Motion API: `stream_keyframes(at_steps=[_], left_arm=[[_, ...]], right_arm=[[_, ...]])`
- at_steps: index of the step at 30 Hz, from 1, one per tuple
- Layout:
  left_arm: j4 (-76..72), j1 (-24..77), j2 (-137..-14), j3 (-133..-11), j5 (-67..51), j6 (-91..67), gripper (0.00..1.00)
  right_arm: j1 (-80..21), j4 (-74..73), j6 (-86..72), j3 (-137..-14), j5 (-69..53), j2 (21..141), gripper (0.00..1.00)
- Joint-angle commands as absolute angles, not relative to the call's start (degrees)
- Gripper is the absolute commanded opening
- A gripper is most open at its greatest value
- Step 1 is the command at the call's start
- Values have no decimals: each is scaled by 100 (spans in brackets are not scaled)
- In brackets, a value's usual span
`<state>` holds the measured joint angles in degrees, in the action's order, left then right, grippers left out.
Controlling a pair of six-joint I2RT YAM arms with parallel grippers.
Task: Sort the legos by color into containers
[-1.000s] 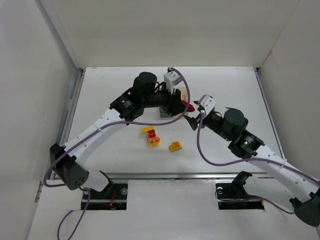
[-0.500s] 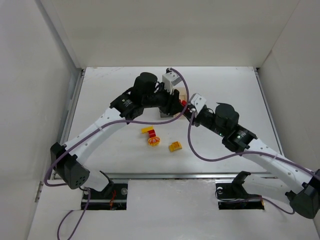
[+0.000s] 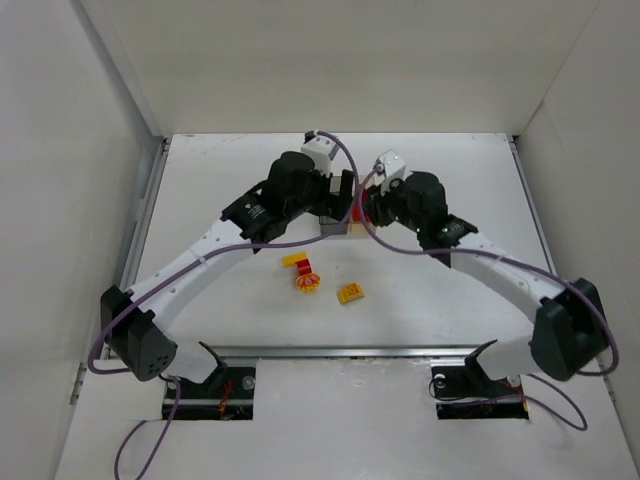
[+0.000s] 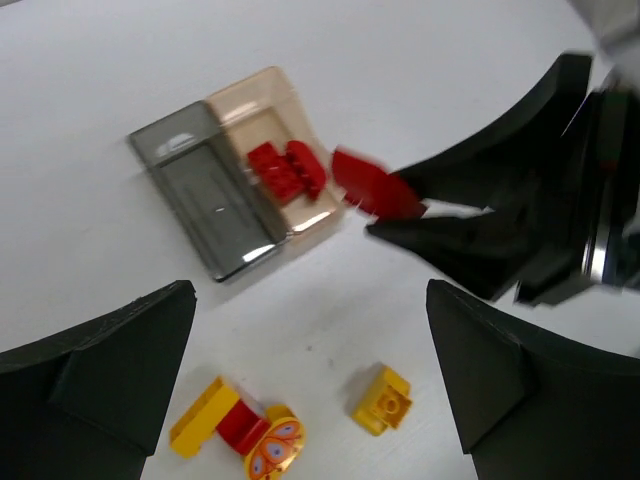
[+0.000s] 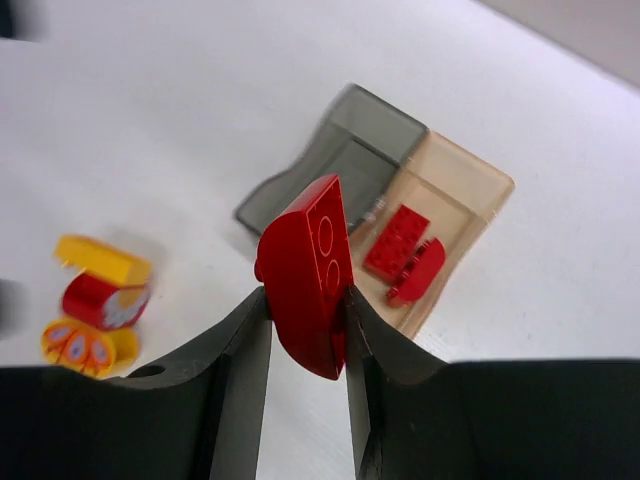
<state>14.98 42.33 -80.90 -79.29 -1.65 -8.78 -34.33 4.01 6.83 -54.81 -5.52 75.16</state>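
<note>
red lego (image 5: 305,270), upright, pinched between right fingers (image 5: 238,372)

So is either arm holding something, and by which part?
The right tool pinches a red lego by its lower part; the left tool is open, holding nothing.

Mostly hidden under both arms from above: the containers (image 3: 334,229). Blurred in left wrist view: right gripper (image 4: 392,208), red lego (image 4: 368,185).

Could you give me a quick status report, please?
Right claw shut on red lego. Left claw open, empty. Two red legos in tan bin. Nothing blocking.
</note>
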Motion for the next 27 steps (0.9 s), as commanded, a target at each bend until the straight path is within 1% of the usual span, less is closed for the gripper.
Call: stream_keyframes(at_steps=[1, 2, 5, 8, 9, 10, 11, 12, 13, 18, 20, 21, 22, 23, 24, 26, 27], left_arm=[[1214, 4254, -7709, -7682, 1606, -1160, 100], [1135, 4254, -7708, -7629, 1922, -1160, 100], [1072, 4254, -7576, -7383, 2065, -897, 100], [1020, 4254, -7453, -7182, 2170, -739, 100], [1020, 4254, -7401, -7128, 2171, -669, 100], [1020, 4254, -7348, -7024, 2171, -607, 100], [1020, 4254, -7295, -6962, 2232, -502, 100], [959, 4254, -7295, -6900, 2232, -449, 100], [958, 4254, -7295, -6847, 2232, -448, 100], [853, 4254, -7242, -6741, 2145, -316, 100], [853, 4254, -7242, -6741, 2022, -264, 100], [800, 4254, -7242, -6741, 2021, -264, 100], [800, 4254, -7242, -6741, 1952, -264, 100], [800, 4254, -7242, -6741, 1890, -264, 100], [800, 4254, -7242, -6741, 1890, -203, 100], [800, 4254, -7242, -6741, 1671, -54, 100], [852, 4254, -7242, -6741, 1261, 95, 100]], right_arm=[[-2884, 694, -657, -6132, -650, 8154, 0], [-2805, 694, -990, -6283, -650, 8583, 0], [-2611, 694, -1300, -6914, -703, 9409, 0], [-2549, 633, -1433, -7494, -861, 9913, 6], [-2549, 511, -1554, -7619, -800, 10166, 11], [-2479, 510, -1556, -7707, -730, 10273, 14], [-2400, 440, -1712, -7769, -729, 10448, 22], [-2347, 439, -1714, -7857, -729, 10528, 22], [-2347, 361, -1836, -7857, -729, 10599, 27], [-2268, 114, -1890, -8086, -729, 10784, 38], [-2268, 114, -1890, -8086, -808, 10784, 48], [-2215, 114, -1890, -8086, -861, 10784, 55], [-2215, 62, -1890, -8086, -861, 10784, 59], [-2215, 62, -1890, -8025, -861, 10784, 65], [-2215, 62, -1890, -8024, -922, 10715, 67], [-2215, 62, -1837, -7954, -923, 10504, 75], [-2215, 62, -1837, -7902, -923, 10416, 80]])
